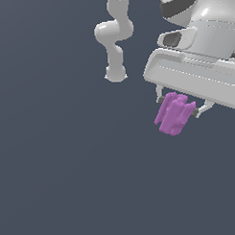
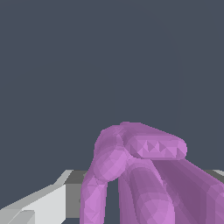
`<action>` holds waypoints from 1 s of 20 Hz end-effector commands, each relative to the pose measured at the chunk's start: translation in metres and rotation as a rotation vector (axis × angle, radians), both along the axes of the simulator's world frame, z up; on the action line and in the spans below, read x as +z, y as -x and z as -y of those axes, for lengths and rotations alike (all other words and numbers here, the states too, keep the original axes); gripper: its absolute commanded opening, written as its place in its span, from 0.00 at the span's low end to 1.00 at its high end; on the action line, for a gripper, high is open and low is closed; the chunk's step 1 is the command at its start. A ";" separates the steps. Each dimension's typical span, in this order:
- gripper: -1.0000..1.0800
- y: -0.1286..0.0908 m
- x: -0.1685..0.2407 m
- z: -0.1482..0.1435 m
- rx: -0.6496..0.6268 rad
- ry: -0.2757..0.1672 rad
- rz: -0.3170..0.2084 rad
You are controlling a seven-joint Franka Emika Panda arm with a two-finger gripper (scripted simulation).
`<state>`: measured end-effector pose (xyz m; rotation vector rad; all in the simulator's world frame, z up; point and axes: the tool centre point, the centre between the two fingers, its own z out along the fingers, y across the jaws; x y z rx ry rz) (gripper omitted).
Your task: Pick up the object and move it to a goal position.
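**Hand grasps the purple object**

In the exterior view the white hand (image 1: 179, 107) sits in the upper part on the exterior view's right, below the big white wrist body. Its two thin fingers (image 1: 159, 95) come out from the underside of the wide white palm, one on each side of the object (image 1: 174, 113). The hand is clenched on the object: both fingers press against its sides, and it hangs between them, just under the palm. The object is magenta-purple, matte, lumpy and ridged, and it is narrower than the palm. It is a little tilted, with its lower end leaning toward the exterior view's left.

Around it there is only a flat dark grey-blue ground. I cannot tell if the object touches any surface below, because no shadow or edge shows there.

The rest of the arm (image 1: 114, 38) rises farther back, in the upper middle of the exterior view, well apart from the object.

In the wrist view the object (image 2: 144, 175) is very near to the camera and shows rounded purple lobes. A grey-white finger (image 2: 52, 199) lies just beside it.
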<state>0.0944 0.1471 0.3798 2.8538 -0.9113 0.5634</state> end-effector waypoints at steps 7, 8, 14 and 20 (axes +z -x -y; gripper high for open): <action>0.00 -0.011 0.047 -0.036 -0.114 0.014 0.056; 0.00 -0.012 0.051 -0.040 -0.124 0.015 0.061; 0.00 -0.018 0.071 -0.055 -0.172 0.021 0.084; 0.00 -0.022 0.082 -0.063 -0.197 0.025 0.095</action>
